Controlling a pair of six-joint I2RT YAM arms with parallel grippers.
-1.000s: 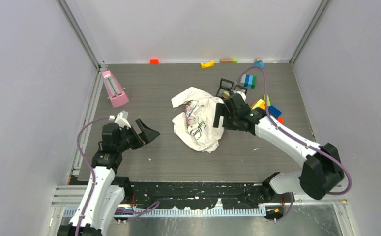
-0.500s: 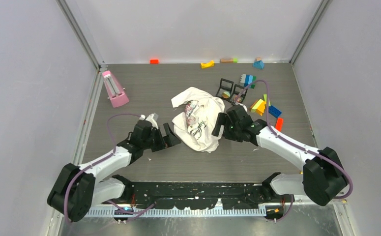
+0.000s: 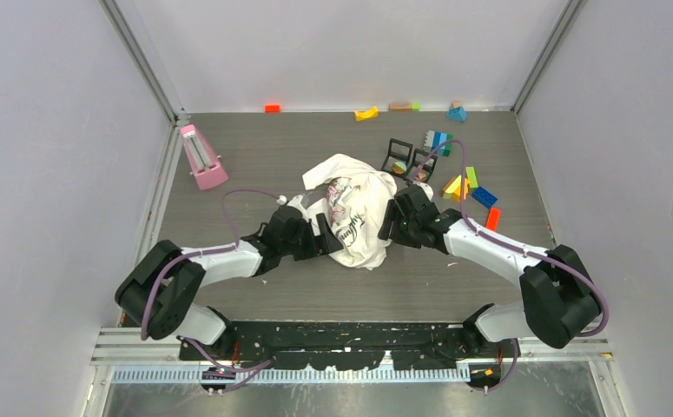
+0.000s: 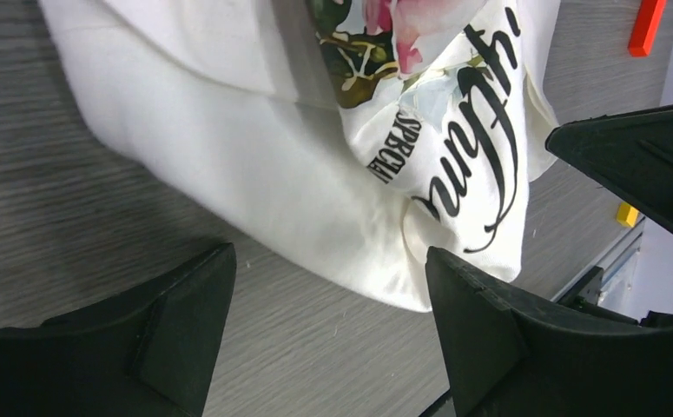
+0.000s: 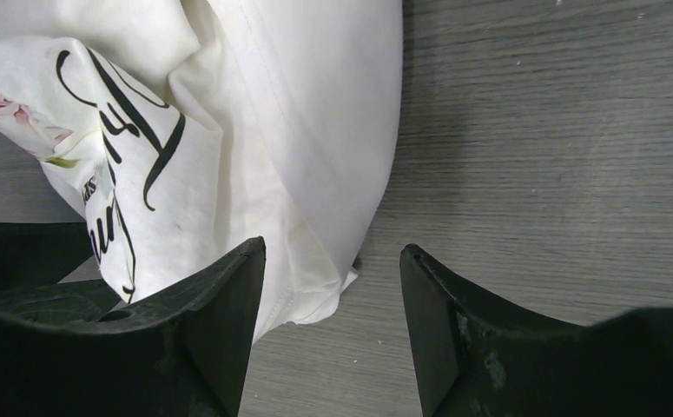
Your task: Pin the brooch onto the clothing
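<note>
The white T-shirt point(image 3: 350, 213) with its rose print and dark lettering lies crumpled in the middle of the table. My left gripper point(image 3: 324, 240) is open at the shirt's lower left edge. In the left wrist view its jaws point(image 4: 328, 295) stand wide apart over bare table, with the shirt point(image 4: 254, 165) just ahead. My right gripper point(image 3: 392, 221) is open at the shirt's right edge. In the right wrist view its jaws point(image 5: 333, 287) straddle the shirt's hem point(image 5: 298, 130). Neither gripper holds anything. I see no brooch clearly.
Two small black frames point(image 3: 408, 159) stand behind the shirt. Coloured blocks point(image 3: 471, 187) lie to the right, with more along the back wall point(image 3: 366, 113). A pink wedge-shaped object point(image 3: 201, 157) stands at the far left. Grey walls close in three sides.
My left arm has moved in a short way from the left to the shirt's lower left edge. My right gripper has shifted slightly toward me along the shirt's right edge.
</note>
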